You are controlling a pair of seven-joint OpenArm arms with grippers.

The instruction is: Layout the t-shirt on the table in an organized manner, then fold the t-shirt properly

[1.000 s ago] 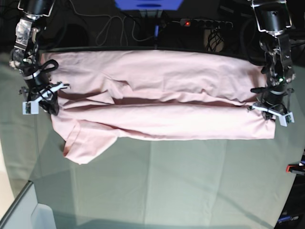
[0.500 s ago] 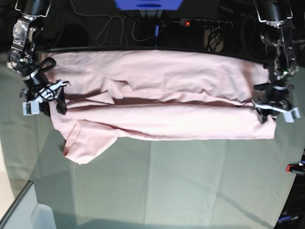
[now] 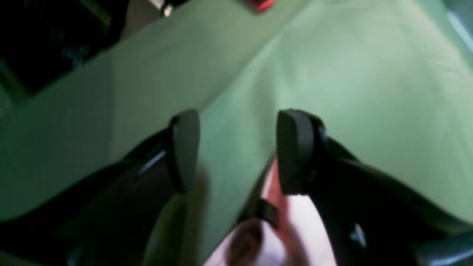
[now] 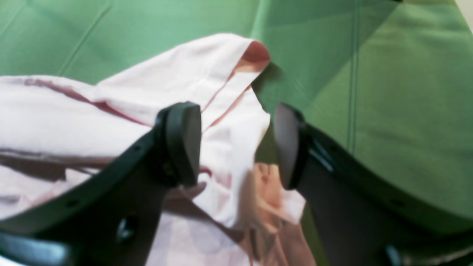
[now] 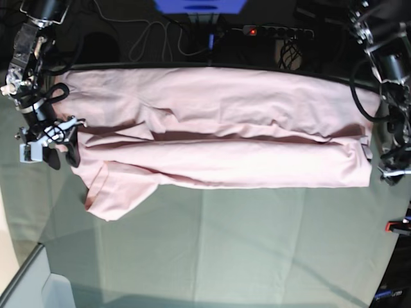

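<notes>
Base view: both hands (image 5: pixel 61 149) (image 5: pixel 385 174) have released the t-shirt (image 5: pixel 218 135) since before.

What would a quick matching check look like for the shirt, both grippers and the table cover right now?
1. t-shirt
2. left gripper
3. right gripper
4. table

A. open over green cloth, pink only at its base
B. open, above a pink sleeve end
C. pale pink, folded in a long band
D. grey-green cover, creased

Pairs: 1-C, 2-A, 3-B, 4-D

A power strip (image 5: pixel 277 30) with red light and cables (image 5: pixel 154 35) behind.
</notes>
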